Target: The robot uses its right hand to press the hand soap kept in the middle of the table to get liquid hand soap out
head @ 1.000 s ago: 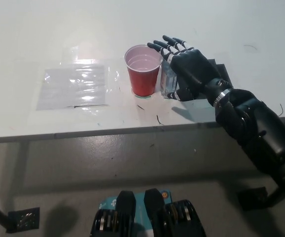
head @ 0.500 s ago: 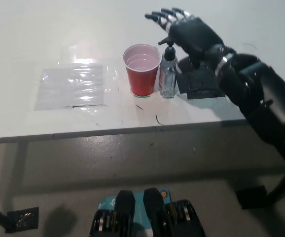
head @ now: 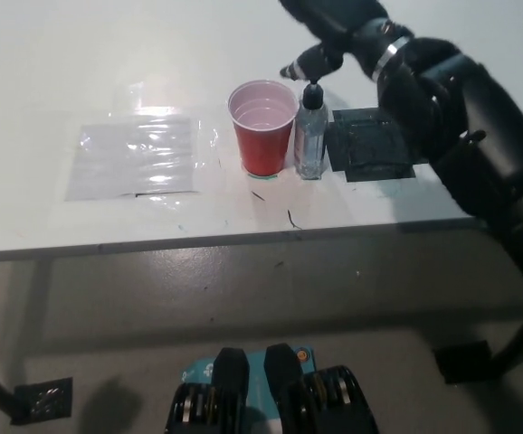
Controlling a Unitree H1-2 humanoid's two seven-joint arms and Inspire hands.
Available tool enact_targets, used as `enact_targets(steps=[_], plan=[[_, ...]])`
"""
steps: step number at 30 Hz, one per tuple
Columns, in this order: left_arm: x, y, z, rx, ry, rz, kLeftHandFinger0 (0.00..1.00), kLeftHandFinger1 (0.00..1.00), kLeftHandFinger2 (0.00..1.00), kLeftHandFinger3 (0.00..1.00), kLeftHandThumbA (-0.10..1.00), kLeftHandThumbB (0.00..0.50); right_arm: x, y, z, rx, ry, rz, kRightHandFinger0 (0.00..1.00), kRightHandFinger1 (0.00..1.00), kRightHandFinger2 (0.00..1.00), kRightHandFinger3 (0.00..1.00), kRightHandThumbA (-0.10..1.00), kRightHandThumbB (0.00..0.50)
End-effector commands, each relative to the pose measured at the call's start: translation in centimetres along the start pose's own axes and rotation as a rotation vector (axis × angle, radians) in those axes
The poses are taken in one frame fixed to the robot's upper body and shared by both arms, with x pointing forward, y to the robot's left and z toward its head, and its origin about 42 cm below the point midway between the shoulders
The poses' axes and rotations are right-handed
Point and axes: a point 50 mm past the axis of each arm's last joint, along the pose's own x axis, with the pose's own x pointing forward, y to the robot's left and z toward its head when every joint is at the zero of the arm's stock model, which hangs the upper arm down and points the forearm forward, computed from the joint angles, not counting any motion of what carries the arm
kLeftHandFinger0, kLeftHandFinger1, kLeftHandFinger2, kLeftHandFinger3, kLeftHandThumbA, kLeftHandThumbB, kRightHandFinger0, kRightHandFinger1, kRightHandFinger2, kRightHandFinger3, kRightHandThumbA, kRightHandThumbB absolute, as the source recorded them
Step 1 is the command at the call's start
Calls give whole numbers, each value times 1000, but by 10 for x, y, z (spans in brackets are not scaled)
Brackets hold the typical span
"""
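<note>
This is looking like a lab or test room rather than a home. A plain white table point(head: 80, 54) is filling the upper half of the frame, its top scuffed and marked with small dark scratches. Below it, across the middle and bottom of the frame, a bare grey concrete floor point(head: 243, 298) is showing stains and wear. A clear plastic sheet point(head: 135, 158) is lying flat at the left of the table, and a black mat point(head: 370, 145) is sitting at the right. Black metal feet point(head: 40, 402) of some stand are resting on the floor at the lower left and lower right corners.
</note>
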Motion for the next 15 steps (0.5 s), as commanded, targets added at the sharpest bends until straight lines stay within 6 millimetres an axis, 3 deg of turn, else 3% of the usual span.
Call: enact_targets(steps=[1,4,7,11,15], plan=[[-7,11,3,7,6,33,1000,1000,1000,852,1000,93,1,-63,-5,-47,-16,-124,1000,1000,1000,1000,1000,471],[-8,11,2,9,8,31,1000,1000,1000,856,1000,92,-6,-71,-10,-55,-13,-141,1000,1000,1000,1000,1000,469],[-8,10,-1,3,13,29,1000,1000,1000,876,1000,84,-27,-82,-17,-47,6,-155,1000,1000,1000,1000,1000,495],[-9,10,-2,10,22,29,1000,1000,1000,911,1000,112,-56,-93,-20,-30,30,-189,1000,1000,1000,1000,1000,455],[-11,10,-2,2,20,35,1000,1000,1000,927,1000,83,-76,-98,-22,-24,55,-212,1000,1000,1000,1000,1000,450]])
